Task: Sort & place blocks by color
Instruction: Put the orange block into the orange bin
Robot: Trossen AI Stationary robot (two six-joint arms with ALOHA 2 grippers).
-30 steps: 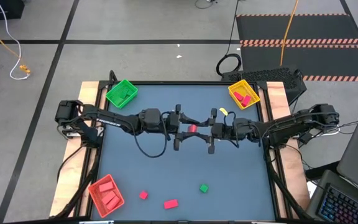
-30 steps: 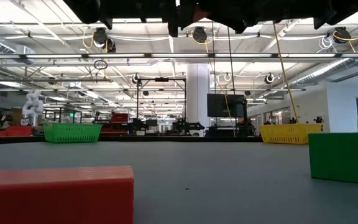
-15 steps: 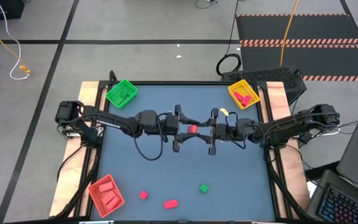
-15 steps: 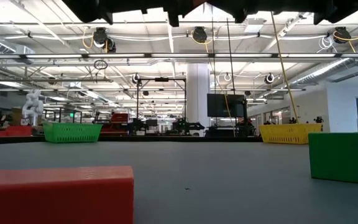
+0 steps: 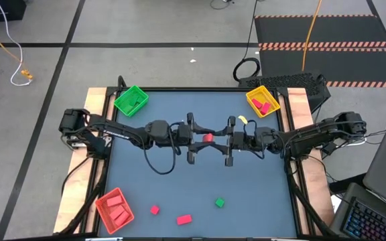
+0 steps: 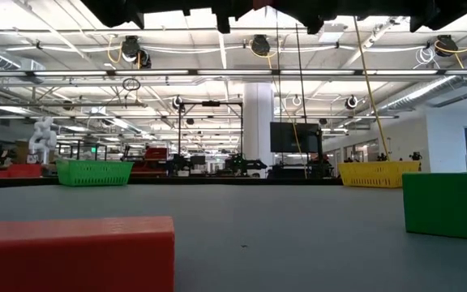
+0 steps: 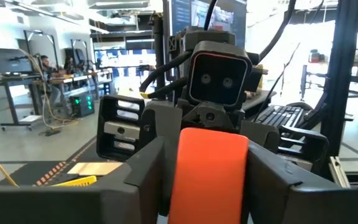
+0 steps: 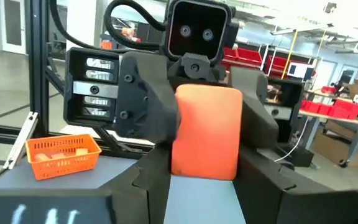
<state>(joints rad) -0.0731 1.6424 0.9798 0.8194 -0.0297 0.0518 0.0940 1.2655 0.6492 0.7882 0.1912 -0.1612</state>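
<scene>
Both arms are raised over mid-table and meet tip to tip. The left gripper (image 5: 194, 138) and the right gripper (image 5: 224, 140) face each other with one salmon-orange block (image 5: 208, 138) between them.

Left wrist view: the orange block (image 7: 209, 174) stands upright between the left gripper's own dark fingers (image 7: 143, 177), which are closed against its two sides. The right gripper's body sits directly behind the block, camera face toward the lens.

Right wrist view: the same block (image 8: 206, 132) sits between the right gripper's fingers (image 8: 260, 134), narrowed to the block's width and touching its sides. The left gripper's body is right behind it. Both grippers thus have hold of the one block, well above the table surface.

Relative to the joined grippers:
- green tray (image 5: 131, 100) beyond the left arm, at the far left corner
- yellow tray (image 5: 263, 101) beyond the right gripper, at the far right corner, with pink-red pieces inside
- red tray (image 5: 115, 207) at the near left corner, blocks inside
- loose on the table (image 5: 146, 181), near edge, well apart from the grippers: small red cube (image 5: 155, 210), red bar (image 5: 183, 219), green cube (image 5: 219, 202).

Low view: red bar (image 6: 74, 253) and green cube (image 6: 444, 205) rest on the table; gripper undersides only at the top edge.
</scene>
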